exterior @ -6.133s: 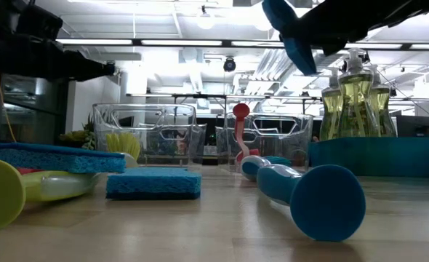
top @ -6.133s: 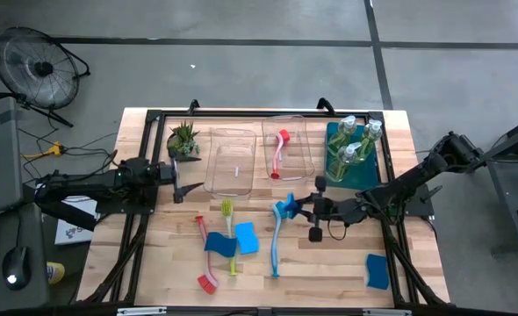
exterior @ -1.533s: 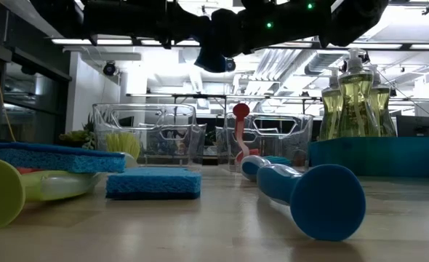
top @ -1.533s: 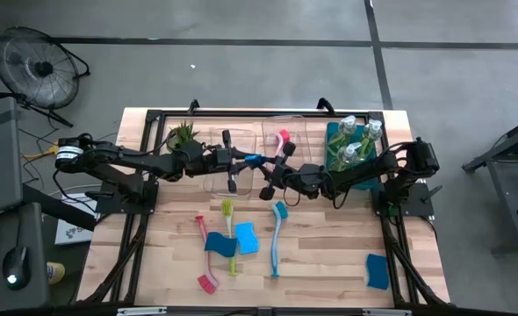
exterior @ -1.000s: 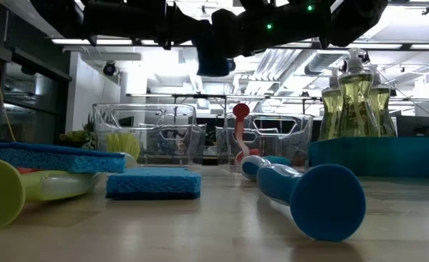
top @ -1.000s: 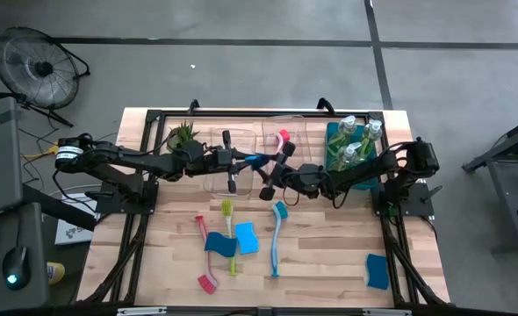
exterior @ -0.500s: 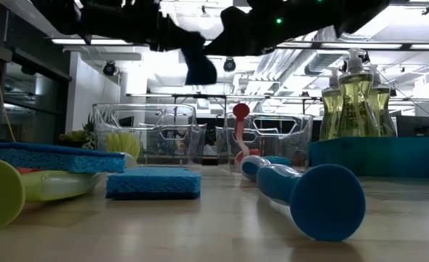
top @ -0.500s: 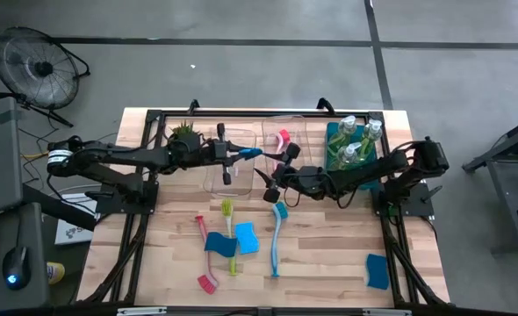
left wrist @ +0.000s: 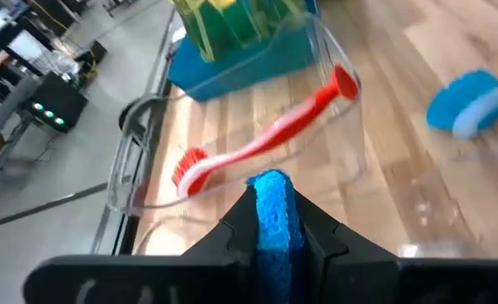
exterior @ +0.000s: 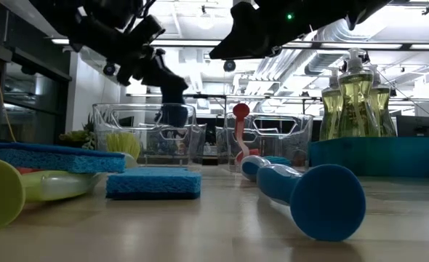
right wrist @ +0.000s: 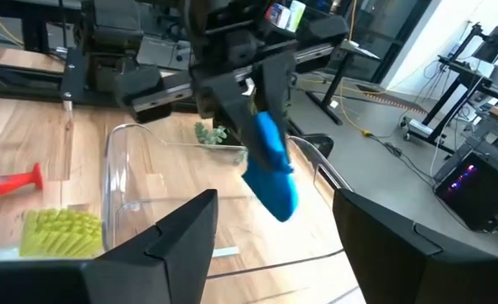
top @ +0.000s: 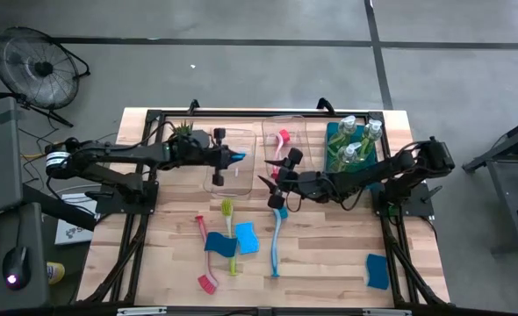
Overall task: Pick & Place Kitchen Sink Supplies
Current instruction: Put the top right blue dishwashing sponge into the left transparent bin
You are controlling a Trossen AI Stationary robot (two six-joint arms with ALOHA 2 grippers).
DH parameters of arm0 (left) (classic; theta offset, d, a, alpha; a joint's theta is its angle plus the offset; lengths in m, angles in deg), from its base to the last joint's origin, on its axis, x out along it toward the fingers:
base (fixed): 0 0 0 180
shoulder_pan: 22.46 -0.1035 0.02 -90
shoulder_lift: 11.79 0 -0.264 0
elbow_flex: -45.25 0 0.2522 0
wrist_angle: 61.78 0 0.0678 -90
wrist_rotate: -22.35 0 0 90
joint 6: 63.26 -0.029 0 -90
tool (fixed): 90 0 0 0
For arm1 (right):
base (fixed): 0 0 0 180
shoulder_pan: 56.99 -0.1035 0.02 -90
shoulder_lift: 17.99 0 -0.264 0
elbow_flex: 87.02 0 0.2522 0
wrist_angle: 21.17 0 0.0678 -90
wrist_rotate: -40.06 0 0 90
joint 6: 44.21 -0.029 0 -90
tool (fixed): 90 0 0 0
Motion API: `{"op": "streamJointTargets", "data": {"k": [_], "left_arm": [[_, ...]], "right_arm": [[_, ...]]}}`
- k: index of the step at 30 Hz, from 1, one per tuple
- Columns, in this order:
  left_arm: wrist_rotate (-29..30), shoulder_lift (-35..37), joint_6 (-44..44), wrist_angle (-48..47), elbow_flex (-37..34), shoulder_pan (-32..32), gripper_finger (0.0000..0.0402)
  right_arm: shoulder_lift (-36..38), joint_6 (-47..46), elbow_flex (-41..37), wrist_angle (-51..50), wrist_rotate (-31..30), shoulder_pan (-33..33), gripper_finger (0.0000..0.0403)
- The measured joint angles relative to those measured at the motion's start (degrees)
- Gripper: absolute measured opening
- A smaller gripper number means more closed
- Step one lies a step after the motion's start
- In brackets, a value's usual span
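My left gripper (top: 227,158) is shut on a blue sponge (top: 238,158) above the left clear bin (top: 233,180); the right wrist view shows that sponge (right wrist: 271,173) from the front. To its right my right gripper (top: 272,182) stands open with nothing between its fingers, close to the right clear bin (top: 298,162), where a red brush (top: 281,149) lies. On the table lie a teal brush (top: 276,237), a yellow-green brush (top: 229,230), a red brush (top: 205,259) and blue sponges (top: 246,237) (top: 377,270). Soap bottles (top: 354,145) stand in the teal bin (top: 364,171). My left gripper pinches the blue sponge by its two broad faces (left wrist: 273,243) between its two fingers. The fingers come from the table's left, slanting down. The sponge's free end (left wrist: 270,181) sticks out past the fingertips. It hangs clear over the left clear bin.
A spiky potted plant (top: 182,132) stands at the far left by my left arm. The black frame rail (top: 259,112) runs along the far edge. Bare wood (top: 329,263) lies at the near middle right.
Both grippers had the blue sponge. My right gripper has opened, let go and drawn back toward the near right. My left gripper has carried the sponge toward the table's left and tipped it downward over the left clear bin.
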Motion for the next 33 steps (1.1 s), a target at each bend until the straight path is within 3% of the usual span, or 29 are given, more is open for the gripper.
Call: {"op": "streamJointTargets", "data": {"k": [8, 21, 33], "left_arm": [[-3.26, -0.11, -7.69, -7.04, -0.04, 0.15, 0.0034], [-4.99, -0.13, -8.77, -8.23, -0.08, 0.15, 0.0037], [-4.75, -0.13, -6.69, -9.41, -0.08, 0.15, 0.0122]], "right_arm": [[0.00, -0.07, -0.02, 0.02, 0.90, 0.00, 0.0228], [0.00, -0.68, -0.02, 0.00, 1.86, -0.63, 0.0226], [-0.02, -0.88, 0.00, 0.00, 2.04, -0.74, 0.0227]]}}
